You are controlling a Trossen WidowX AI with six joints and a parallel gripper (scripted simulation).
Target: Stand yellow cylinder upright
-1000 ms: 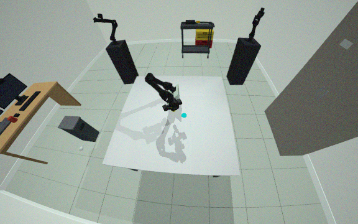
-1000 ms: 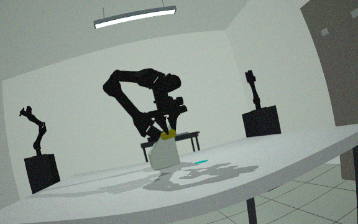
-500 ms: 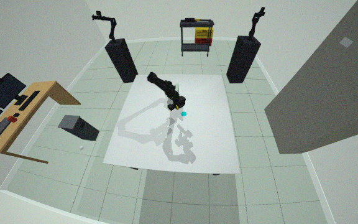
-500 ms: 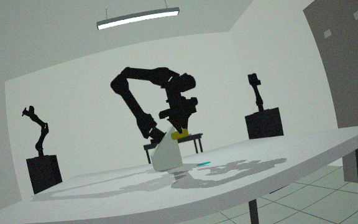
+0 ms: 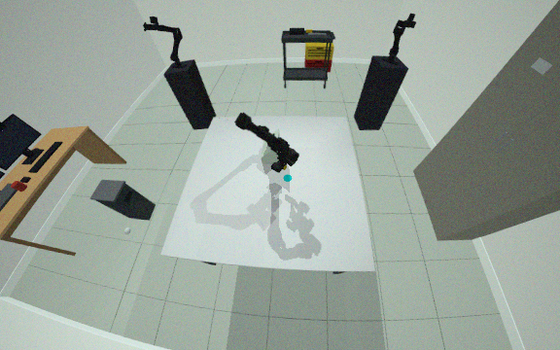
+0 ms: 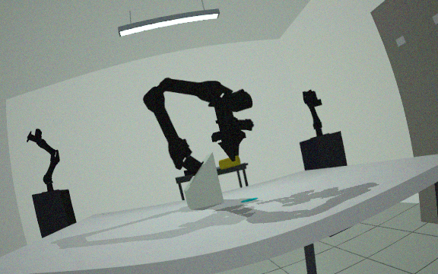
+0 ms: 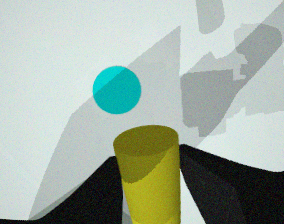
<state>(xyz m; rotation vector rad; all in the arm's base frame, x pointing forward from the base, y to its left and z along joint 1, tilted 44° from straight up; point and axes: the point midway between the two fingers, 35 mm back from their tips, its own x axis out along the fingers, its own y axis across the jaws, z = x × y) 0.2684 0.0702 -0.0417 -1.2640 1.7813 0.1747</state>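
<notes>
Yellow cylinder [image 5: 285, 167] [image 6: 228, 163] [image 7: 152, 175], gripped aloft (lying sideways), cyan circle [image 5: 288, 178] [image 6: 249, 199] [image 7: 117, 90] apart below.

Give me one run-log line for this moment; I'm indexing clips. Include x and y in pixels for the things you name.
gripper [image 6: 235, 159] [image 7: 147, 157]: shut on yellow cylinder [image 6: 229, 163] [image 7: 154, 192] | cylinder: lying, aloft | cyan circle [image 5: 288, 178] [image 6: 249, 199] [image 7: 117, 90]: uncovered | placement: pending

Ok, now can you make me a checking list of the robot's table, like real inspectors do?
surface: white table top, grey shadows across it
job's things: yellow cylinder held up off the table, lying sideways; cyan circle flat on the table, cylinder not in it
clutter: one pale slanted block standing near the circle
hand: the hand is closed on the cylinder
cables: nothing seen
surroundings: two more arms on dark stands, a wooden desk with screens, a cart
</notes>
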